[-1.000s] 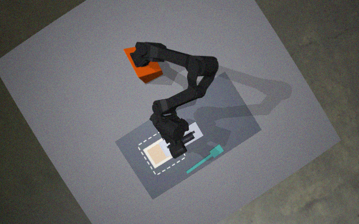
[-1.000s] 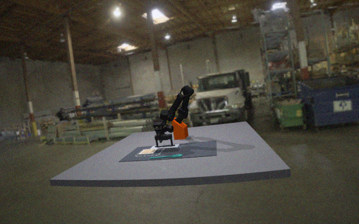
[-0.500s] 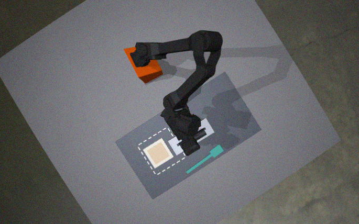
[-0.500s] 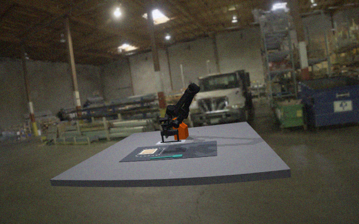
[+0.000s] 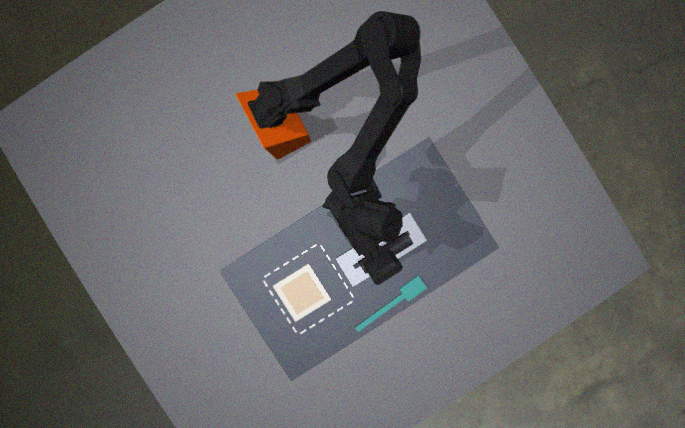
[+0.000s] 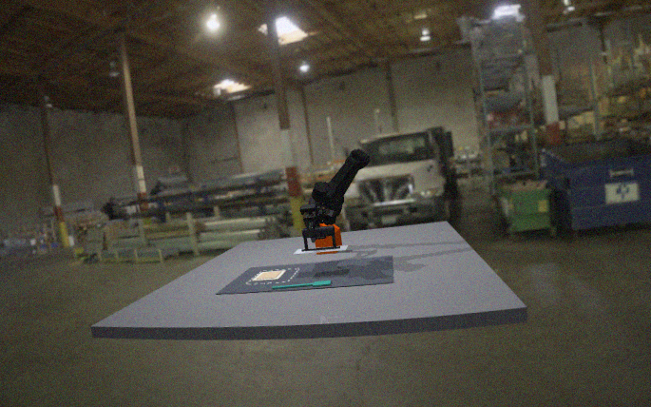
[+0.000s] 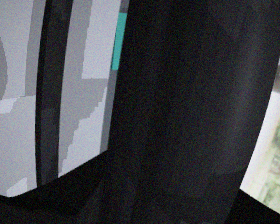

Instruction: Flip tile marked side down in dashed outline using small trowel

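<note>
On left of mat (image 5: 290, 358) (image 6: 368, 282), tile (image 5: 301, 292) (image 6: 268, 275) lies flat inside dashed outline (image 5: 352, 296), tan square up. Placement looks done; whether marked side faces down, you cannot tell. Right of it, gripper (image 5: 382, 255) (image 6: 321, 246) (image 7: 152, 165) is part-closed on pale flat tool (image 5: 349, 272) (image 6: 299, 251), likely your trowel, raised above table (image 6: 307, 310) (image 5: 121, 132). In front of gripper, teal tool (image 5: 413, 288) (image 6: 321, 283) (image 7: 119, 42) lies on mat, apart from tile. Left for you: set held tool down off tile, release, move arm clear.

A warehouse, with truck (image 6: 398, 177) and dumpster (image 6: 616, 186).
</note>
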{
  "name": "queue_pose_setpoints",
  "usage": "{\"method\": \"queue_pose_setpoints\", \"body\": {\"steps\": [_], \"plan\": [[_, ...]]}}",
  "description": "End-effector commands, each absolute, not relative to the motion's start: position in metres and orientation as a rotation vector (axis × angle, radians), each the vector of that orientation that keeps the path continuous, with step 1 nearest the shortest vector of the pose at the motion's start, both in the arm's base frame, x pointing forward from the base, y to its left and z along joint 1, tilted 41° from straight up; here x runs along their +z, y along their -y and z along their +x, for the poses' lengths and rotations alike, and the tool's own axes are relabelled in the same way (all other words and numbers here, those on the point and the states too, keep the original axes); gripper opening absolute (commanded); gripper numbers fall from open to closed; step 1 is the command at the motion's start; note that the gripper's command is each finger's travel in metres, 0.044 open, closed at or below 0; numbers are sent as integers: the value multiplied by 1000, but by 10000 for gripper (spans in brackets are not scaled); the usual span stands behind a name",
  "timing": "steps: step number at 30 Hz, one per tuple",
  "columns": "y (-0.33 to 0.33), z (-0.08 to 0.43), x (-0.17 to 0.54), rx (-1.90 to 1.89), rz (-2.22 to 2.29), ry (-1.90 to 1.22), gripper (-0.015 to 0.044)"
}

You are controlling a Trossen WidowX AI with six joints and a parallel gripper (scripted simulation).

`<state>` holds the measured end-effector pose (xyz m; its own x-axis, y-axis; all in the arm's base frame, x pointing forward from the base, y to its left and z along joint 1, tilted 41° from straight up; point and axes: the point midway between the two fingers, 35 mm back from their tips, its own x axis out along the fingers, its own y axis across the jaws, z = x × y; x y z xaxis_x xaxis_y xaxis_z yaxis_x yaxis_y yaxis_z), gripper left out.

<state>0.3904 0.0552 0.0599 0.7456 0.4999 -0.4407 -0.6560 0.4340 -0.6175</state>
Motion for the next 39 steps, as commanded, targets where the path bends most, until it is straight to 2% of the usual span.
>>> {"method": "queue_pose_setpoints", "body": {"steps": [1, 39], "plan": [[-52, 390, 62, 711, -854, -211, 0], [-55, 389, 61, 724, -856, -209, 0]]}}
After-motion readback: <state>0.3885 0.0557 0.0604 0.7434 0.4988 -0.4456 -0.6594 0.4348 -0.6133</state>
